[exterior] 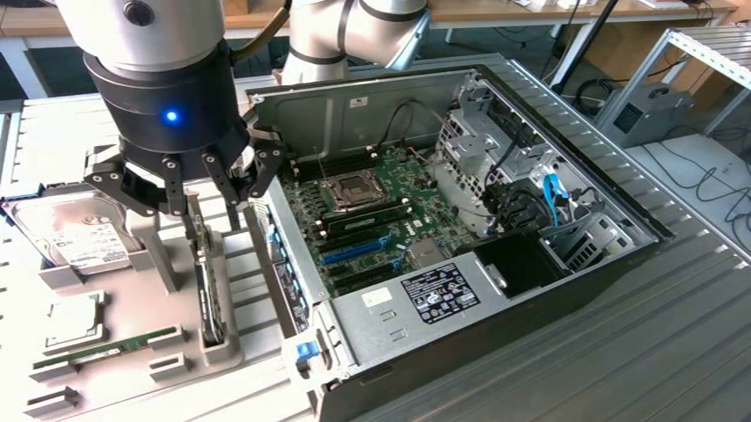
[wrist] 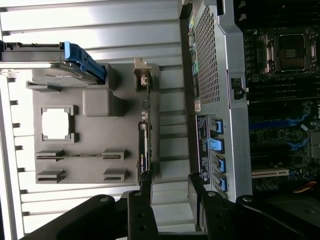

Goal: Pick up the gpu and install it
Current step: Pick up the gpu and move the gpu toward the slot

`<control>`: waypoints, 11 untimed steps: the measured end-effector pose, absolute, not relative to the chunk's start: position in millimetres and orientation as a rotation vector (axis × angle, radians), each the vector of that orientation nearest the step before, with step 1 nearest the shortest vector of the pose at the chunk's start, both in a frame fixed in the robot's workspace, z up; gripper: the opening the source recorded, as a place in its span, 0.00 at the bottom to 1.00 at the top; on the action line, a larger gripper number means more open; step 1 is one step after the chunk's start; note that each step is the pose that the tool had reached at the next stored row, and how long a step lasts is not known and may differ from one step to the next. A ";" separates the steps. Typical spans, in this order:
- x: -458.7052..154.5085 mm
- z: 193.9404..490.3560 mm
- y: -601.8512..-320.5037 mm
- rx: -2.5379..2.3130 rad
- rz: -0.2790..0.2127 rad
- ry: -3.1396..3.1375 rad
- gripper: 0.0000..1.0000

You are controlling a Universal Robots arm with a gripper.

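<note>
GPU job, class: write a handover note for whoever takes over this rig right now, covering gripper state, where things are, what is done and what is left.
Gripper: open, holding nothing, poised over the GPU.
GPU: the thin flat black card stands on edge in a slot of the grey parts fixture, beside the open black computer case.
Done: nothing yet; the card is not gripped.
Left: the pick-up and the install into the case.
</note>
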State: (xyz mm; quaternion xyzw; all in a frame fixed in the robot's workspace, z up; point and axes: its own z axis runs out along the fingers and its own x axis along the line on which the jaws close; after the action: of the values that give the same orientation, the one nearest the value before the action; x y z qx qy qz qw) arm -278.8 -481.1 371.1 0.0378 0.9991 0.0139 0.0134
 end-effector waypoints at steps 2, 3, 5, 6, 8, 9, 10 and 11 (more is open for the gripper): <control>-278.8 370.8 -481.1 0.118 0.043 3.112 0.42; -278.7 370.6 -481.1 0.118 0.043 3.112 0.42; -278.8 370.3 -481.1 0.118 0.043 3.112 0.42; -278.8 370.1 -481.1 0.118 0.043 3.112 0.42; -278.8 369.9 -481.1 0.118 0.043 3.112 0.42; -278.8 369.6 -481.1 0.118 0.043 3.112 0.42; -278.8 369.5 -481.1 0.118 0.043 3.112 0.42; -278.8 369.4 -481.1 0.118 0.043 3.112 0.42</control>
State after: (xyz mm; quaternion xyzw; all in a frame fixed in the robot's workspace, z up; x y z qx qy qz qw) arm -278.8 -481.1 369.4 0.0378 0.9991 0.0137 0.0134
